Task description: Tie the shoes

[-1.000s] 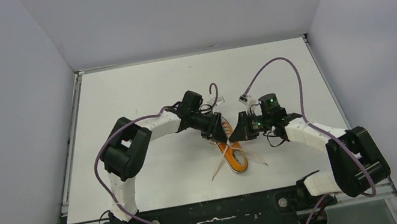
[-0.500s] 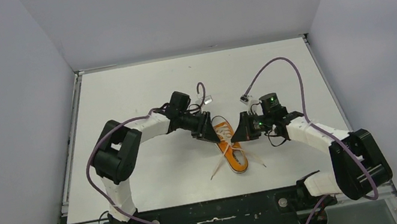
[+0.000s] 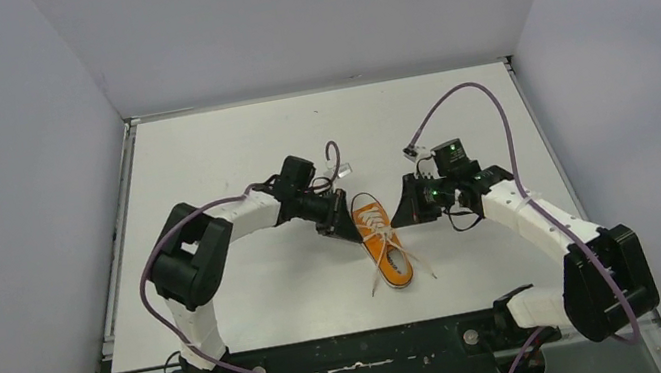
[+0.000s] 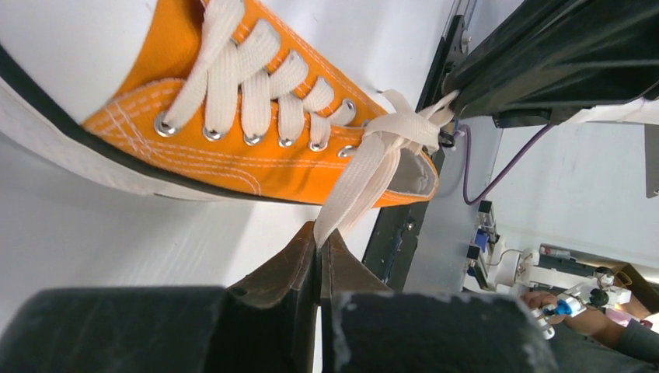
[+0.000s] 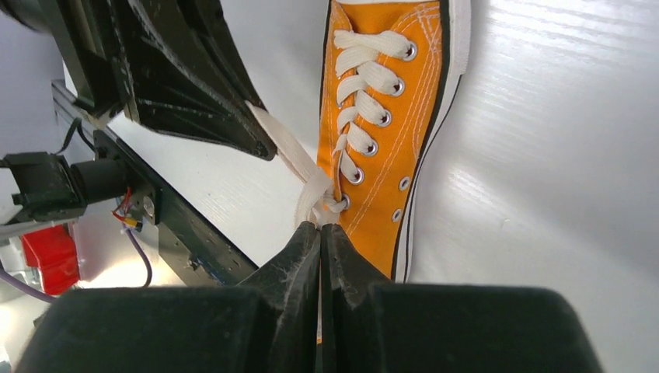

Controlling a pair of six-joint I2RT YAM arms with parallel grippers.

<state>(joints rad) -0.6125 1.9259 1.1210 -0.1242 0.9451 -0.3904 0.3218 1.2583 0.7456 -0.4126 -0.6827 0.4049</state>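
The orange sneaker (image 3: 385, 244) lies mid-table, toe toward the back edge, with two loose whitish lace ends (image 3: 381, 279) splayed beside the heel. My left gripper (image 3: 345, 226) is at the shoe's left and my right gripper (image 3: 409, 211) at its right, near the ankle opening. In the left wrist view my left gripper (image 4: 319, 233) is shut on a lace strand (image 4: 357, 179) running taut from the knot (image 4: 404, 128) on the sneaker (image 4: 233, 155). In the right wrist view my right gripper (image 5: 319, 226) is shut on the lace right at the knot (image 5: 322, 203) beside the sneaker (image 5: 388, 155).
Purple cables (image 3: 475, 101) loop above both arms. Grey walls close in the white table (image 3: 228, 143) at left, back and right. A black rail (image 3: 365, 353) with the arm bases runs along the near edge.
Both grippers have drawn apart from over the shoe, the left one going left and the right one right. The loose lace ends by the heel have become shorter.
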